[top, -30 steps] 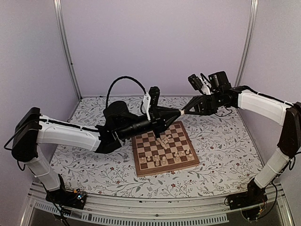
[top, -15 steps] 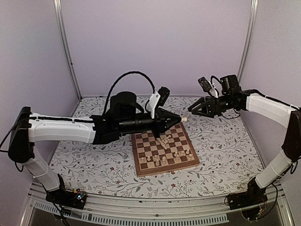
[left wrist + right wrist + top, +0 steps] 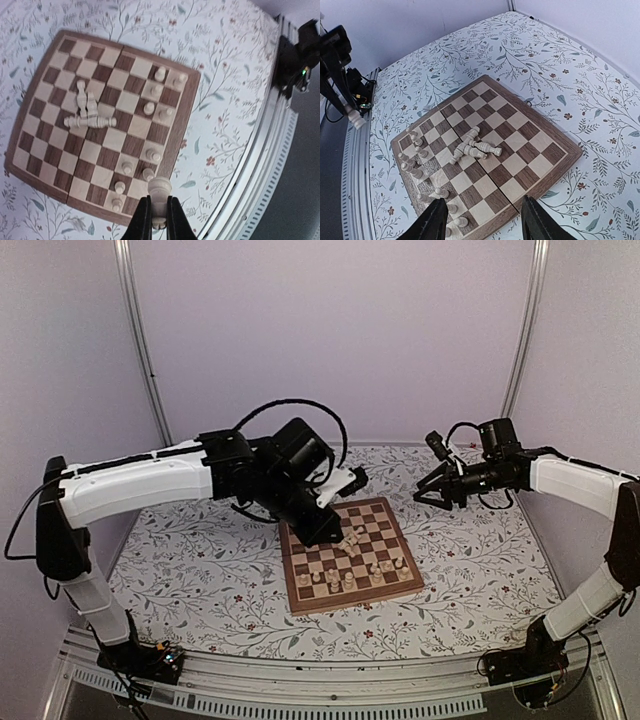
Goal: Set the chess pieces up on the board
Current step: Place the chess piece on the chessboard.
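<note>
The board (image 3: 385,525) lies mid-table on the floral cloth. Several cream chess pieces (image 3: 345,580) stand along its near edge, and a few lie toppled in the middle (image 3: 350,538). My left gripper (image 3: 338,536) points down over the board, shut on one cream chess piece (image 3: 159,192) held between its fingers (image 3: 142,220). The left wrist view shows the board (image 3: 135,75), the fallen pieces (image 3: 90,120) and the standing ones (image 3: 150,107). My right gripper (image 3: 425,490) hangs open and holds nothing, right of the board's far corner; its view shows the board (image 3: 520,125) and the toppled pieces (image 3: 475,147).
A metal rail (image 3: 280,125) runs along the table's near edge, with an arm base (image 3: 300,65) beside it. Upright frame posts (image 3: 140,340) stand at the back corners. A black cable (image 3: 290,405) loops above the left arm.
A second ago both grippers met above the board's far edge. The right gripper opened and drew back to the right. The left gripper turned down toward the board with the piece.
</note>
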You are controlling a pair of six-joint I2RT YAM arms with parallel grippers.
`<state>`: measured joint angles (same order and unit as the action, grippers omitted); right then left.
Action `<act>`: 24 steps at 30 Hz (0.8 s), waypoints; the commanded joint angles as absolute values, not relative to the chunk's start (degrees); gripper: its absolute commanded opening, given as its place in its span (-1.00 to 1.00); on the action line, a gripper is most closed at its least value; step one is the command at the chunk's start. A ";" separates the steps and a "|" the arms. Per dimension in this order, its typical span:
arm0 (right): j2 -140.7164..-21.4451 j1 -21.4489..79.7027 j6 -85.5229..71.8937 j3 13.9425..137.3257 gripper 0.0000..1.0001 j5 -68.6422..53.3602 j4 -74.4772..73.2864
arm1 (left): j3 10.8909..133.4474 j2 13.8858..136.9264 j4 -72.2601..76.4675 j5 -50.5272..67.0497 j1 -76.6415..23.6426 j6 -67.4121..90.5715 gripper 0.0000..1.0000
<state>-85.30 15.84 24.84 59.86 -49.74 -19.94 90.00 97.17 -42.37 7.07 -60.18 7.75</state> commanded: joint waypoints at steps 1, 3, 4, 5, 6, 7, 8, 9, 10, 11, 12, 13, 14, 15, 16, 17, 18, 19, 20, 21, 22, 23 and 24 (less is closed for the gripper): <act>-85.20 15.99 28.27 60.04 0.07 -47.60 -20.35 | 92.17 104.29 -59.79 6.48 -59.59 8.18 -1.00; -85.51 15.95 28.55 60.36 0.07 -48.54 -20.96 | 92.33 106.49 -60.91 6.38 -59.59 8.05 -1.00; -85.52 16.01 28.80 60.38 0.07 -48.82 -21.14 | 92.37 107.58 -61.42 6.52 -59.51 7.78 -1.00; -85.47 15.99 29.37 60.31 0.06 -48.79 -21.44 | 92.37 108.51 -61.56 6.64 -59.56 7.47 -1.00; -85.44 16.01 29.76 60.28 0.05 -48.59 -21.57 | 92.37 109.32 -61.54 6.40 -59.51 7.27 -1.00; -85.43 15.91 30.14 60.22 0.05 -48.38 -21.66 | 92.48 110.04 -61.53 6.28 -59.51 7.21 -1.00; -85.43 15.94 30.35 60.21 0.04 -48.39 -21.81 | 92.58 110.70 -61.46 6.48 -59.59 7.09 -1.00; -85.47 15.99 30.59 60.21 0.04 -48.47 -21.99 | 92.67 111.29 -61.37 6.81 -59.58 7.05 -1.00; -85.51 15.95 30.83 60.26 0.04 -48.55 -22.16 | 92.72 111.99 -61.16 7.30 -59.58 6.97 -1.00; -85.58 15.97 31.00 60.37 0.04 -48.67 -22.41 | 92.75 112.51 -60.98 7.78 -59.59 6.83 -1.00; -85.68 15.95 31.23 60.41 0.04 -48.77 -22.56 | 92.77 112.95 -60.73 7.98 -59.59 6.85 -1.00; -85.73 15.97 31.34 60.53 0.03 -48.83 -22.73 | 92.81 113.28 -60.53 7.85 -59.59 6.83 -1.00; -85.78 16.04 31.49 60.54 0.03 -48.86 -22.82 | 92.88 113.53 -60.25 7.56 -59.59 6.82 -1.00; -85.82 15.98 31.61 60.54 0.03 -48.87 -22.91 | 92.96 113.71 -60.02 7.37 -59.61 6.80 -1.00; -85.86 15.97 31.70 60.53 0.03 -48.91 -23.01 | 93.17 113.95 -59.76 7.22 -59.59 6.86 -1.00; -85.87 15.95 31.85 60.59 0.03 -48.95 -23.10 | 93.35 114.09 -59.44 7.09 -59.59 7.01 -1.00; -85.87 15.98 31.89 60.63 0.03 -48.95 -23.18 | 93.50 114.28 -59.04 7.08 -59.63 7.03 -1.00; -85.95 15.99 31.97 60.60 0.03 -49.00 -23.26 | 93.66 114.48 -58.65 7.11 -59.59 7.10 -1.00; -86.00 15.96 32.07 60.66 0.03 -49.08 -23.39 | 93.83 114.75 -58.32 7.07 -59.59 7.13 -1.00; -86.11 15.99 32.12 60.71 0.03 -49.17 -23.50 | 94.01 114.97 -58.21 6.74 -59.61 7.13 -1.00; -86.29 15.96 32.23 60.80 0.03 -49.21 -23.78 | 94.27 115.34 -58.11 6.36 -59.59 7.18 -1.00; -86.41 15.97 32.38 60.92 0.03 -49.29 -23.97 | 94.59 115.70 -58.10 5.82 -59.61 7.17 -1.00; -86.61 15.92 32.55 61.11 0.03 -49.35 -24.16 | 94.84 115.98 -58.02 5.37 -59.60 7.30 -1.00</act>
<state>-85.54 15.84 31.33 59.88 -48.58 -22.85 92.49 114.48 -59.18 6.79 -60.14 7.51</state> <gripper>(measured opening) 0.517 0.071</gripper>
